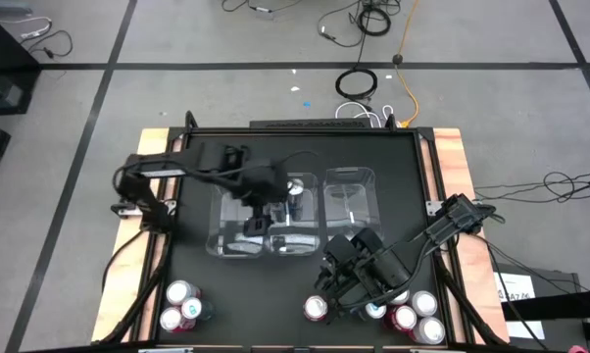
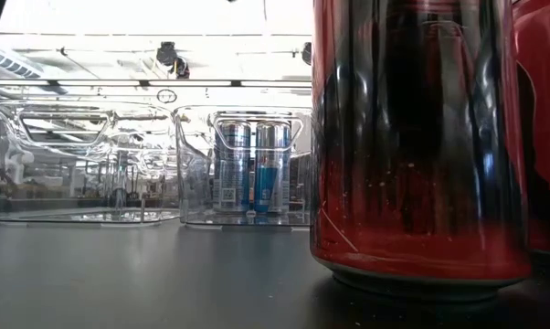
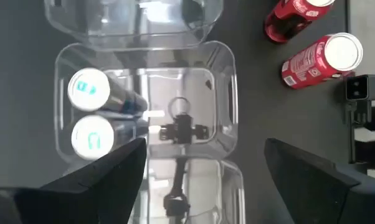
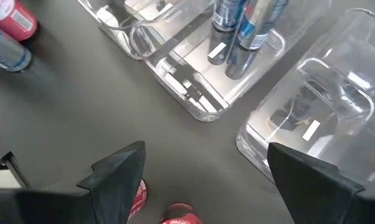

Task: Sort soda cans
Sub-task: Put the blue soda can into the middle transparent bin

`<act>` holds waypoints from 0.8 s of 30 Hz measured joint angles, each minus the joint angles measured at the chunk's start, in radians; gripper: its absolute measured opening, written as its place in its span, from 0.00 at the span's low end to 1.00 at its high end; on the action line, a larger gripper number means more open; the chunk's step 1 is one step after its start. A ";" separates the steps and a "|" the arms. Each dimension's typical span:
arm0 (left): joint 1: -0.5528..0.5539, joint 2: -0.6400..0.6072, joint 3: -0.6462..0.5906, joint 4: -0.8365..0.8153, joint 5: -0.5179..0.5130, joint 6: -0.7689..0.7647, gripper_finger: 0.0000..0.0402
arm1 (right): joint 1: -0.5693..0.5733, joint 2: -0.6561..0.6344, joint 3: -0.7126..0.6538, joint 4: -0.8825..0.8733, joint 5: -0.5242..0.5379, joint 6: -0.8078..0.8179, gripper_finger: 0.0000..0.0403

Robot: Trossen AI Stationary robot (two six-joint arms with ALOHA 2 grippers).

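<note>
- At the near edge of the counter (image 1: 275,294), right side: a cluster of red soda cans (image 1: 413,316) stands upright; one more red can (image 1: 317,309) stands apart toward the middle. In the low view a red can (image 2: 412,137) fills the foreground.
- Near left corner: three cans (image 1: 182,304) grouped upright, red and blue-topped.
- Right pincer (image 1: 336,279) hangs over the near-centre counter, just beside the lone red can, jaws spread wide, grasping nothing. Its wrist view shows counter and, at the lower edge, red cans between the fingers (image 4: 122,171).
- Mid-counter: three clear bins in a row. The middle bin (image 2: 243,164) holds two blue cans (image 2: 252,169), upright and touching.
- Left bin (image 2: 74,164) and right bin (image 1: 351,196): empty.
- Left pincer (image 1: 261,211) hovers above the middle bin, released, jaws apart, nothing held; the blue cans' tops (image 3: 88,112) show below it.
</note>
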 joint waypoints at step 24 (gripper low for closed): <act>-0.584 -0.290 -0.504 -0.020 -0.335 -1.020 0.84 | -0.002 0.000 0.000 0.101 0.000 -0.216 0.82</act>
